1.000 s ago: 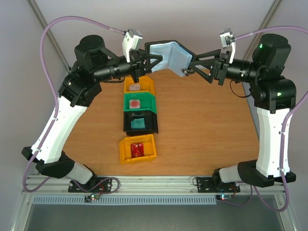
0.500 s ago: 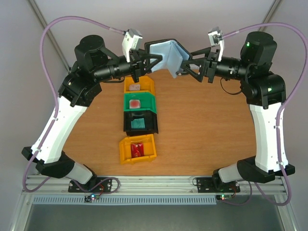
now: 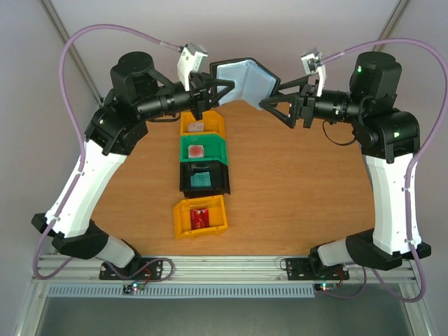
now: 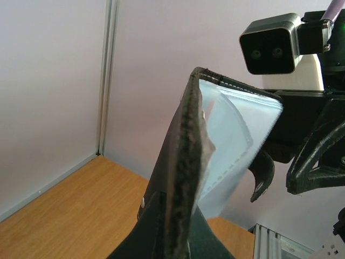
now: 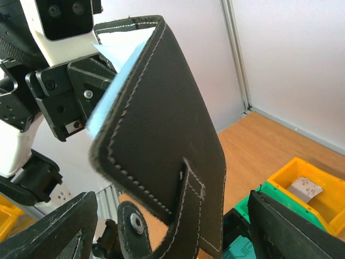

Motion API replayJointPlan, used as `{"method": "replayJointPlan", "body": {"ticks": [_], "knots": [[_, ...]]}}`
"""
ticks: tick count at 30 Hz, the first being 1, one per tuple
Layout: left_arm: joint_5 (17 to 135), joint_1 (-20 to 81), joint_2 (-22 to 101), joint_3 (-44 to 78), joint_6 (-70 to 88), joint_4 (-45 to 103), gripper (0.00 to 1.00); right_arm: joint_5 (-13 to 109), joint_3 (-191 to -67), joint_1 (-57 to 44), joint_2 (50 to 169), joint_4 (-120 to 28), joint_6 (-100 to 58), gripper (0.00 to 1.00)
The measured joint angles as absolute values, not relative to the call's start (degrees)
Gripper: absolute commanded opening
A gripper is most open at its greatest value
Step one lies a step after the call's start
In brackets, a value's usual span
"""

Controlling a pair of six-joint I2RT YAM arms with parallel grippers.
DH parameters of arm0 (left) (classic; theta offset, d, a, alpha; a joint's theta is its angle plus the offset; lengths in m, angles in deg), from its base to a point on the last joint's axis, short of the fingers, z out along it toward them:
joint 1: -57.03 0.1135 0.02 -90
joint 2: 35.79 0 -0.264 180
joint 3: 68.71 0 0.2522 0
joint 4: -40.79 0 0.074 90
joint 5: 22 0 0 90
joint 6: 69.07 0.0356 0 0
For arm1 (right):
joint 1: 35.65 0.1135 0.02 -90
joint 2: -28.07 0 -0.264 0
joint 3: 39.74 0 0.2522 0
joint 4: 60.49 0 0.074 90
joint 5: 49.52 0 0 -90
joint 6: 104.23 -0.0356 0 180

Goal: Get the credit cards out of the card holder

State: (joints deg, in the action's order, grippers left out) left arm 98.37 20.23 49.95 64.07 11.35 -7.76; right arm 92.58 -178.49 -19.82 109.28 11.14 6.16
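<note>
Above the far end of the table, beyond the row of bins, your left gripper clamps the open card holder aloft, and your right gripper, jaws apart, straddles its right flap, so your next move is probably gripping that flap.

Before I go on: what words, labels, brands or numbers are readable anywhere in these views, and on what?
No text is legible in any view.
card holder: stitching only, no brand shows.
grey card in the far yellow bin: small marks, too blurred to read.
red card and teal card: too small to read any print.
</note>
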Motion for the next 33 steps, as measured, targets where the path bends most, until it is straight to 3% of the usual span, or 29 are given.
{"method": "replayJointPlan", "body": {"ticks": [2,5,9,24,27,33], "knots": [[98.37,20.26,49.95,64.07,11.35,-7.78,0.00,92.62,-178.97,-19.80,109.32,11.95,6.72,0.72],[98.37,20.23,49.95,64.07,11.37,-7.98,0.00,92.51,-179.69,-19.77,109.39,13.17,7.88,0.54],[98.42,20.23,49.95,64.07,11.39,-7.98,0.00,91.95,-180.76,-19.77,109.52,13.39,9.33,0.41],[100.89,19.80,49.93,63.39,12.40,-7.87,0.00,88.32,-183.97,-18.79,112.58,12.98,10.02,0.10],[100.89,19.75,49.93,63.11,12.40,-7.85,0.00,87.09,-184.59,-17.13,113.26,13.31,10.24,0.11],[100.78,19.62,49.95,63.11,12.35,-7.36,0.00,85.72,-186.71,-13.78,114.74,13.17,10.13,0.22]]}}
